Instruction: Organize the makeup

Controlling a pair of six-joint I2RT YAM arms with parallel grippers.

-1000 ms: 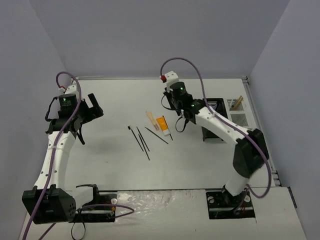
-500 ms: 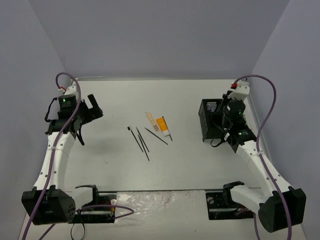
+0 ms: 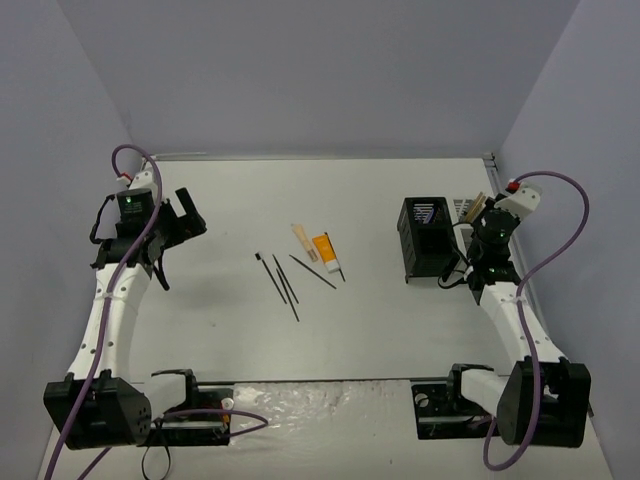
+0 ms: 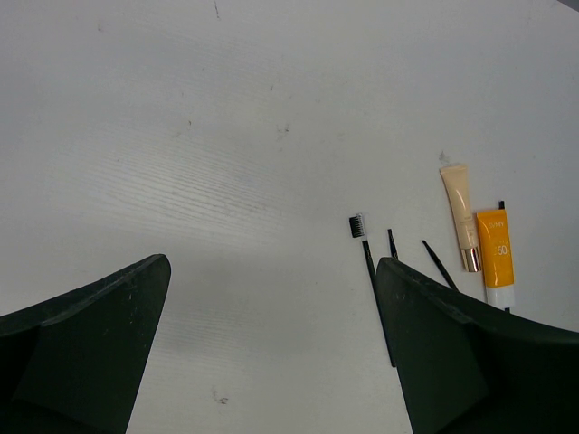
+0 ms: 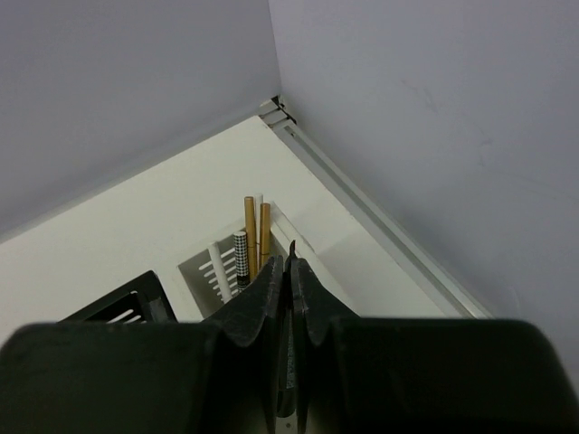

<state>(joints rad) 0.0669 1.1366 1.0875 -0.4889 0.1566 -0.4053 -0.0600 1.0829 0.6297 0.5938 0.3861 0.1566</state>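
Note:
The makeup lies mid-table: a beige tube (image 3: 300, 239), an orange-and-white tube (image 3: 325, 250) and five thin black sticks (image 3: 285, 278). In the left wrist view I see a black brush (image 4: 360, 237), the beige tube (image 4: 460, 215) and the orange tube (image 4: 495, 259). My left gripper (image 3: 188, 213) (image 4: 273, 267) is open and empty, left of them. My right gripper (image 3: 483, 225) (image 5: 289, 264) is shut on a thin black pencil (image 5: 292, 246), held above the white holder (image 5: 201, 271). Two gold sticks (image 5: 251, 226), a checked stick and a white one stand in it.
A black mesh holder (image 3: 424, 238) (image 5: 127, 306) stands beside the white compartment holder (image 3: 470, 209) at the right. The table's raised rail (image 5: 380, 212) and the grey walls close off the far right corner just beyond the holders.
My right arm has swung from the middle of the table to the right, ending over the white holder with the thin black pencil in its jaws. The left arm has not moved.

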